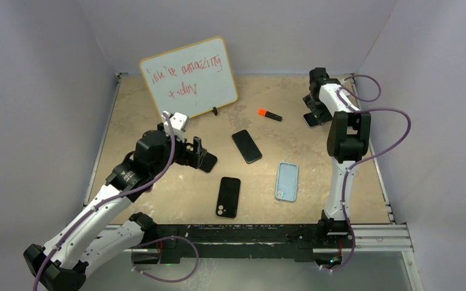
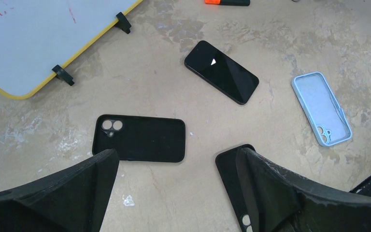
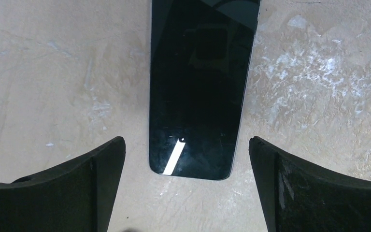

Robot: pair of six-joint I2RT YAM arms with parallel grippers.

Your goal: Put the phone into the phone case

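A black phone [image 1: 246, 146] lies screen up mid-table, also seen in the left wrist view as the phone [image 2: 221, 71]. A second dark-screened phone [image 3: 198, 87] lies at the far right, its near end between the fingers of my open right gripper [image 3: 187, 145] [image 1: 314, 115], which hovers above it. Three empty cases lie flat: a light blue case [image 1: 286, 180] [image 2: 321, 108], a black case [image 1: 228, 197] partly hidden behind my left finger [image 2: 229, 169], and another black case [image 2: 140, 138]. My left gripper [image 2: 178, 159] [image 1: 201, 154] hangs open well above that case, holding nothing.
A yellow-framed whiteboard [image 1: 188, 79] [image 2: 29, 38] with red writing stands propped at the back left. An orange marker [image 1: 270, 114] [image 2: 227, 2] lies behind the middle phone. Walls close in the table on three sides.
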